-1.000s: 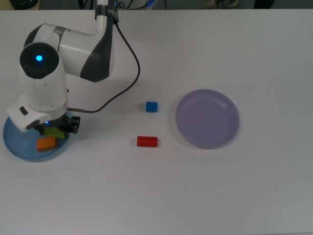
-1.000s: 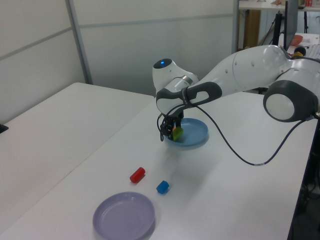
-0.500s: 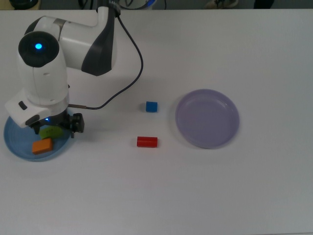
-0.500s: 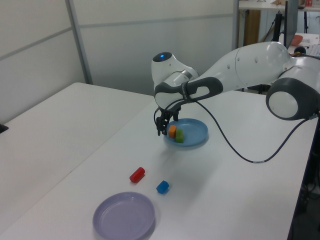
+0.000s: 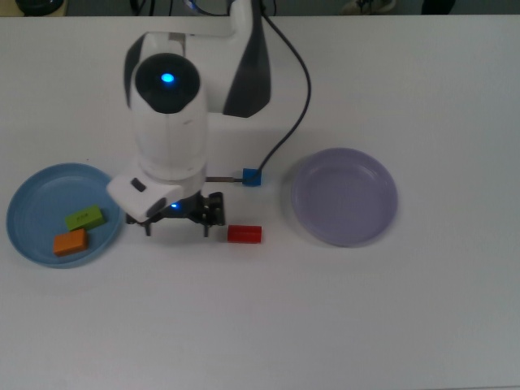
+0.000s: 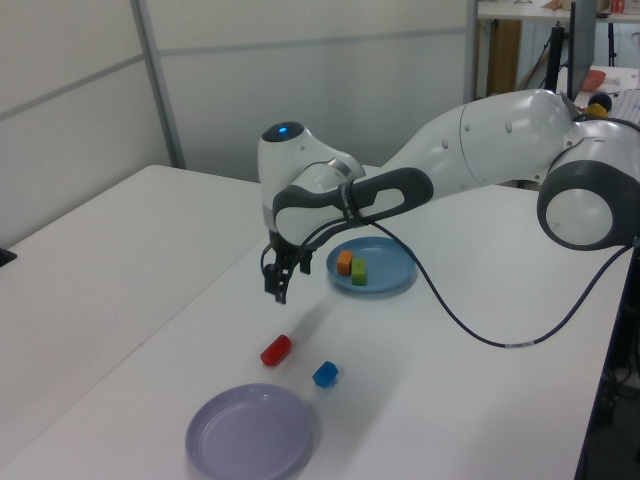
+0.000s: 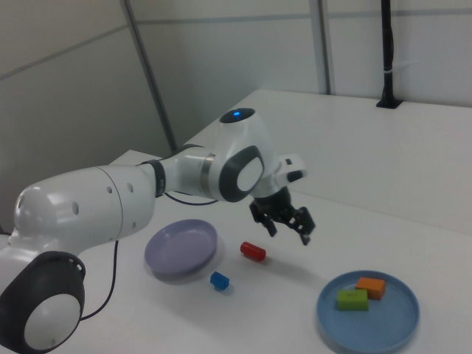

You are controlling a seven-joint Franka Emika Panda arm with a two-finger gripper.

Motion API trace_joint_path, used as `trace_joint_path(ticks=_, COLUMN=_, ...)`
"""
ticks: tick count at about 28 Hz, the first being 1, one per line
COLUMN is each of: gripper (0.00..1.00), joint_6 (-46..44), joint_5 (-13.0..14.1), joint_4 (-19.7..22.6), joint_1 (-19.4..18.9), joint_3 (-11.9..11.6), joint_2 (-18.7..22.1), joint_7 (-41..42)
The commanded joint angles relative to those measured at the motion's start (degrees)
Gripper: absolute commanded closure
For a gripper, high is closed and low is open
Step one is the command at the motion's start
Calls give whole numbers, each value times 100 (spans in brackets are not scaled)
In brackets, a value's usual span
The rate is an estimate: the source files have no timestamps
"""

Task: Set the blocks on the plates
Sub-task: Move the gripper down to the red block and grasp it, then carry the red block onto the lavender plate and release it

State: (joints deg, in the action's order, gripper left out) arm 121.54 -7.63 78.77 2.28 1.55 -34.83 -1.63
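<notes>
White worktop (image 5: 366, 325) fills the scene, and pale wall panels stand behind it in the left view and the right view. On it the white robot arm (image 6: 480, 140) with dark grey joints reaches out, and a black cable (image 5: 292, 106) runs from it down to the wrist.

The black two-finger gripper (image 5: 176, 227) hangs above the worktop, between the two plates. Its jaws are spread apart and hold nothing; in the right view the two fingers (image 7: 304, 221) are clearly separated in the air.

The light blue round plate (image 5: 28, 199) lies at the top view's left. Inside it rest the green rectangular block (image 5: 84, 218) and the orange rectangular block (image 5: 70, 242), just beside each other, the green one farther from the top view's bottom edge. In the left view this plate (image 6: 395, 270) is behind the gripper (image 6: 279, 280), on the far side.

The red oblong block (image 5: 244, 234) lies on the bare worktop, just beside the gripper on the top view's right, apart from both plates. The small blue cube (image 5: 252, 176) is also on the worktop, near the red block and near the rim of the pale lavender round plate (image 5: 344, 196). This plate is at the top view's right and carries no block.
</notes>
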Motion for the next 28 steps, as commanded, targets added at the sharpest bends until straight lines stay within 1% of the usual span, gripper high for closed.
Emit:
trace_joint_path(ticks=1, gripper=0, joint_6=-17, joint_5=78, joint_4=279, joint_1=-52, joint_3=318, joint_2=143, joint_7=-565)
trace_joint_path(ticks=3, gripper=0, joint_6=-17, joint_5=78, joint_4=288, joint_1=-122, joint_3=372, joint_2=126, joint_7=-724)
trace_joint_path(ticks=8, gripper=0, joint_6=-8, joint_5=69, joint_4=403, joint_1=-413, joint_3=381, joint_2=108, joint_7=-883)
trace_joint_path(ticks=16, gripper=0, joint_6=71, joint_5=-36, joint_4=385, joint_1=-527, joint_3=381, joint_2=-68, joint_7=-874)
trace_joint_path(ticks=17, gripper=0, joint_6=80, joint_5=-63, joint_4=385, joint_1=-553, joint_3=381, joint_2=-85, joint_7=-865)
trace_joint_path(ticks=18, gripper=0, joint_6=80, joint_5=-167, joint_4=385, joint_1=-580, joint_3=381, joint_2=-111, joint_7=-865)
trace_joint_path(ticks=20, gripper=0, joint_6=80, joint_5=-282, joint_4=385, joint_1=-580, joint_3=381, joint_2=-120, joint_7=-865)
trace_joint_path(ticks=24, gripper=0, joint_6=89, joint_5=-449, joint_4=385, joint_1=-589, joint_3=381, joint_2=-182, joint_7=-848)
trace_joint_path(ticks=28, gripper=0, joint_6=98, joint_5=-537, joint_4=385, joint_1=-589, joint_3=381, joint_2=-208, joint_7=-848)
